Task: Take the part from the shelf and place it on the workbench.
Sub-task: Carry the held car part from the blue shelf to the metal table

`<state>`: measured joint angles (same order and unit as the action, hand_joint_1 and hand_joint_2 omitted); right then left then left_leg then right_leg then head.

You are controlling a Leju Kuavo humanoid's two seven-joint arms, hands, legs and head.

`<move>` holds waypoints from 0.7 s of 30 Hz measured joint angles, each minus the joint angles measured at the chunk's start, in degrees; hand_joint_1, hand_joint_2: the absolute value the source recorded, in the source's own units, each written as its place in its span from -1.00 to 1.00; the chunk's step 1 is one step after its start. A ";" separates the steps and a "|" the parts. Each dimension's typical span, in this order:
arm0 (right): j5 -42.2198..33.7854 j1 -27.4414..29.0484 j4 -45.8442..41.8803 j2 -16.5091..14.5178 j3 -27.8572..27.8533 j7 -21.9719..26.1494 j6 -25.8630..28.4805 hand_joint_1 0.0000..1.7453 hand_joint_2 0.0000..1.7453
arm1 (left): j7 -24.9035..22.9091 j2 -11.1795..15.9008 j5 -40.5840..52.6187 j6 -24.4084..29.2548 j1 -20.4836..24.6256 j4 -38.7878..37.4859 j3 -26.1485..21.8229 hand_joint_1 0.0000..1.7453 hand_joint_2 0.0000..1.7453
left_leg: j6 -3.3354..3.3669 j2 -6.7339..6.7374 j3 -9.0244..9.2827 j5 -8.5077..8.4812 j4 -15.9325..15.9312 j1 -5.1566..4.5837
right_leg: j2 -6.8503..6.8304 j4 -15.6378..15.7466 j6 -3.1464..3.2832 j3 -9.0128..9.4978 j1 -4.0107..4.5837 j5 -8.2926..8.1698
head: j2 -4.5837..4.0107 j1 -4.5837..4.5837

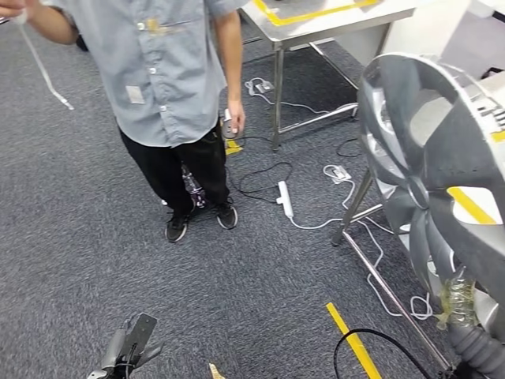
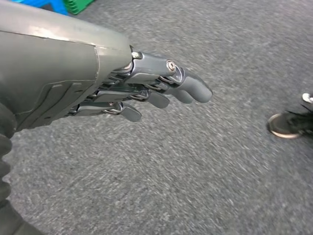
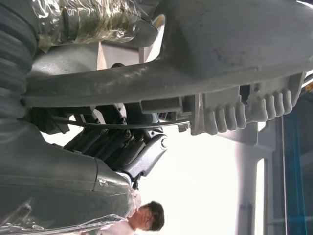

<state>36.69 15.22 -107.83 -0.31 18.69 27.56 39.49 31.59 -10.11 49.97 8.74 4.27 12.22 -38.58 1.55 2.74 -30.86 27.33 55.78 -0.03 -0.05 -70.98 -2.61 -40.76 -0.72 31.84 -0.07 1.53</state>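
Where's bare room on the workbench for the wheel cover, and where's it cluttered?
The workbench top shows bare white inside its yellow tape border, as far as visible. The right hand holds the wheel cover. Crowded: cables and a power strip on the carpet by the bench legs, and a person standing beside it.

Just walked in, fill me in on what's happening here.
The robot's right hand holds a large silver wheel cover, raised at the right of the head view. Its left hand hangs over the grey carpet with fingers extended, holding nothing. A person in a grey shirt stands ahead, beside a white workbench edged with yellow tape. The cover has not yet been set down there. Cables and a power strip lie on the floor.
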 joint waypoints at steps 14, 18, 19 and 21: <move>0.05 -0.95 0.84 0.28 0.00 -1.19 0.00 1.00 1.00 | -0.18 -0.13 0.02 0.11 -0.28 -0.02 0.04 -1.00 1.00 | -2.15 -2.16 -7.49 9.02 18.41 0.15 | 2.43 12.96 3.14 7.07 0.34 -4.61 | 0.00 0.27; 0.05 -0.96 1.01 0.28 0.00 -1.22 -0.01 1.00 1.00 | -0.18 0.16 0.02 0.17 -0.31 -0.03 0.05 -1.00 1.00 | -0.34 -5.77 -2.91 1.11 6.20 -0.14 | 5.46 12.92 3.06 7.03 0.48 -4.79 | 0.00 0.21; 0.06 -0.97 1.03 0.28 0.00 -1.22 -0.01 1.00 1.00 | -0.19 0.25 0.02 0.18 -0.35 -0.03 0.07 -1.00 1.00 | -0.06 -7.00 -1.87 0.32 3.65 -0.20 | 6.09 12.88 2.89 6.83 0.40 -4.89 | 0.00 0.28; 0.05 -0.89 1.07 0.28 0.00 -1.24 -0.02 1.00 1.00 | -0.19 0.30 0.04 0.18 -0.41 -0.03 0.10 -1.00 1.00 | 0.04 -7.51 -1.27 0.29 2.02 -0.21 | 7.26 12.94 2.31 6.32 0.22 -5.19 | 0.00 0.39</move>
<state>36.75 14.33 -106.77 -0.02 18.69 26.32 39.47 31.40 -9.81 50.01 8.91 3.87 12.19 -38.48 1.59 -4.77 -32.12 27.62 57.80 -0.24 7.21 -58.04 -0.30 -34.44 -0.49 26.65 -0.07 1.92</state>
